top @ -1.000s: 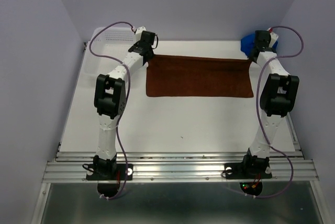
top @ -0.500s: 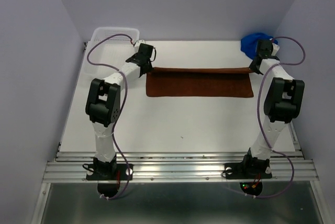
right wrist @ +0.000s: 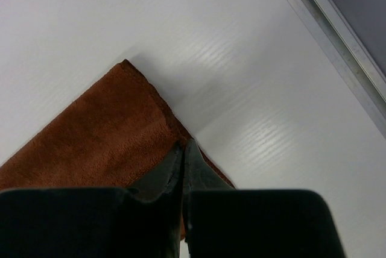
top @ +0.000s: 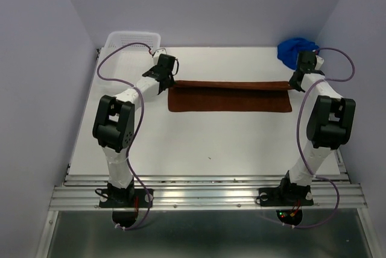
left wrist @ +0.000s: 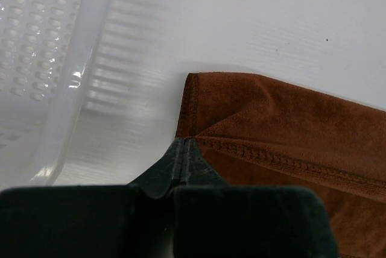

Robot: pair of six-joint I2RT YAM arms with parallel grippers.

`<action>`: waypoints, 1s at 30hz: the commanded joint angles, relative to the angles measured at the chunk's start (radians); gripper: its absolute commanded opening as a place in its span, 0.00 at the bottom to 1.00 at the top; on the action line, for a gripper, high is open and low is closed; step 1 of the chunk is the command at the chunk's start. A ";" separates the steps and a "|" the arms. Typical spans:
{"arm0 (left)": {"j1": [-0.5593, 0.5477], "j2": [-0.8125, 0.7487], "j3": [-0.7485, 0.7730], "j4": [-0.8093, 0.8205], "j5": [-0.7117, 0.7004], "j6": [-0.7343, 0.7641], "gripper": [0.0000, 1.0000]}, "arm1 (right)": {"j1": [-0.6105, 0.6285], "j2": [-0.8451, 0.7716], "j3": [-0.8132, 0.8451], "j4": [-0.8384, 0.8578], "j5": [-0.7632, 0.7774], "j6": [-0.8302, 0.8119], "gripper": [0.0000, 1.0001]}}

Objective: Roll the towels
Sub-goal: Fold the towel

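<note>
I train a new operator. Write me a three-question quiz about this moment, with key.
1. True or false: the left claw and the right claw are both shut on corners of the rust-brown towel.
2. Where is the blue towel? A: far right corner of the table. B: table centre. C: in a claw.
3. What stands at the far left corner?
Key: 1 true; 2 A; 3 the white perforated basket.
</note>
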 commanded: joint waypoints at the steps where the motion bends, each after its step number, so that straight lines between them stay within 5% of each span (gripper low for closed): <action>1: 0.014 -0.076 -0.018 0.010 -0.098 0.070 0.00 | -0.034 -0.083 -0.023 0.031 0.060 -0.008 0.01; 30: -0.032 -0.137 -0.205 0.053 -0.072 0.145 0.00 | -0.062 -0.120 -0.123 0.014 0.063 -0.035 0.01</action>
